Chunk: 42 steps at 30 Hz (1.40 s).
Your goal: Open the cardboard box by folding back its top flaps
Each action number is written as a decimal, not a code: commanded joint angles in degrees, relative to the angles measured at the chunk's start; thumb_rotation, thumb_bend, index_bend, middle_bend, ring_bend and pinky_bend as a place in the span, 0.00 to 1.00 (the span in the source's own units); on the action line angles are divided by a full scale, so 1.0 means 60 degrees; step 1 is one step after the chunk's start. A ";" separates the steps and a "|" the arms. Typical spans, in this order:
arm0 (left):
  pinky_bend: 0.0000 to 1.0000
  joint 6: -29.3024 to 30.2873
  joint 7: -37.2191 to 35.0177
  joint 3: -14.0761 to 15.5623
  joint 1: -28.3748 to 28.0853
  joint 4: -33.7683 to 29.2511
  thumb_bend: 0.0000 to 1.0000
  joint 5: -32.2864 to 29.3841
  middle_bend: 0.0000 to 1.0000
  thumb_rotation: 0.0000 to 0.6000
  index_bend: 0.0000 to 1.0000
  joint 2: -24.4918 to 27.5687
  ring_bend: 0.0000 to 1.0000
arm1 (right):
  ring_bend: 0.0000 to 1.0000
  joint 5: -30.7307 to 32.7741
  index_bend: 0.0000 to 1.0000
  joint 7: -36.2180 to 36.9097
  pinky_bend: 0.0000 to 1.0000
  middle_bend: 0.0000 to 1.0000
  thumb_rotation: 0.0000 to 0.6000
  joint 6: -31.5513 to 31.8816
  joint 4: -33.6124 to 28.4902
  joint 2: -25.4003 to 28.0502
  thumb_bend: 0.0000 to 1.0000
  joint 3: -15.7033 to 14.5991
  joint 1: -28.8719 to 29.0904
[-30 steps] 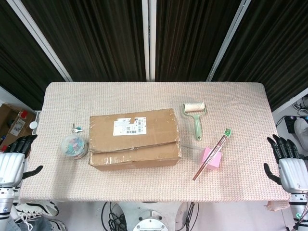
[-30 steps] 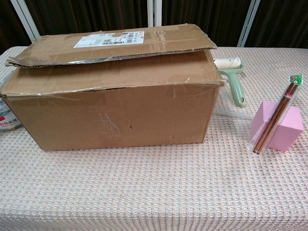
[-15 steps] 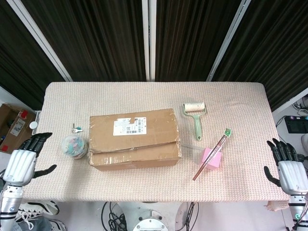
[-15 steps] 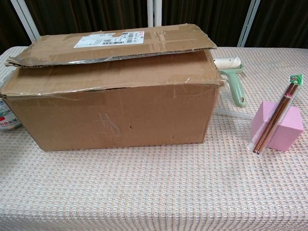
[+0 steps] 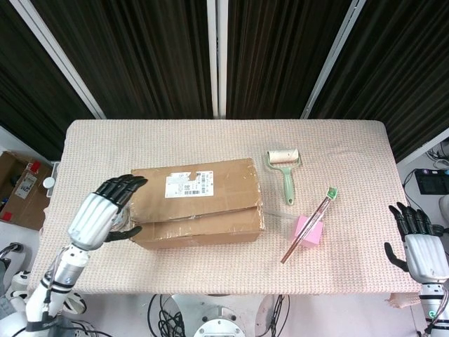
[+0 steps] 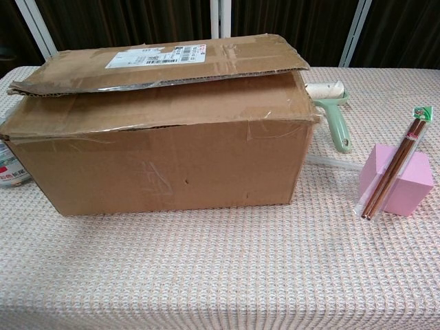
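cardboard box [image 5: 196, 200] sits mid-worktop [image 5: 224, 144], flaps closed; it looks light and stiff, so with your empty, spread left hand [image 5: 105, 209] at its left end, hook the raised top flap's [image 6: 165, 58] edge, right hand [image 5: 421, 246] spread and idle.

Dark slatted wall [image 5: 154, 56] behind a cloth-covered table [image 5: 337, 147].

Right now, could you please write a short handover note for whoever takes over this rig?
Left hand: empty, fingers spread, raised at the left end of the box; contact unclear.
Right hand: empty, fingers apart, past the table's right edge.
Box: mid-table, flaps lying down, rear one overlapping the front one, its edge slightly lifted.
Done: nothing folded yet.
Left: fold back all the flaps.
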 commanded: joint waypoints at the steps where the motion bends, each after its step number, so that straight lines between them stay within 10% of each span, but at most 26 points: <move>1: 0.23 -0.0366 0.0461 -0.0146 -0.0412 0.0006 0.00 -0.0280 0.15 0.98 0.12 -0.0609 0.14 | 0.00 0.0041 0.00 0.0095 0.00 0.00 1.00 0.0027 0.0057 0.0019 0.32 0.0008 -0.0038; 26: 0.23 -0.0002 0.2310 -0.0161 -0.1170 0.2356 0.00 -0.0303 0.15 1.00 0.12 -0.2506 0.14 | 0.00 0.0137 0.00 0.0407 0.00 0.00 1.00 0.0031 0.0332 0.0038 0.33 0.0111 -0.0075; 35: 0.23 -0.0080 0.2135 -0.1672 -0.1899 0.2399 0.00 -0.1248 0.15 1.00 0.12 -0.2015 0.14 | 0.00 0.0217 0.00 0.0151 0.00 0.00 1.00 -0.0105 0.0152 0.0059 0.33 0.0160 0.0012; 42: 0.23 -0.0423 0.1405 -0.3143 -0.3039 0.4416 0.00 -0.2731 0.11 1.00 0.11 -0.2455 0.14 | 0.00 0.0337 0.00 0.0138 0.00 0.00 1.00 -0.0115 0.0118 0.0079 0.33 0.0214 0.0002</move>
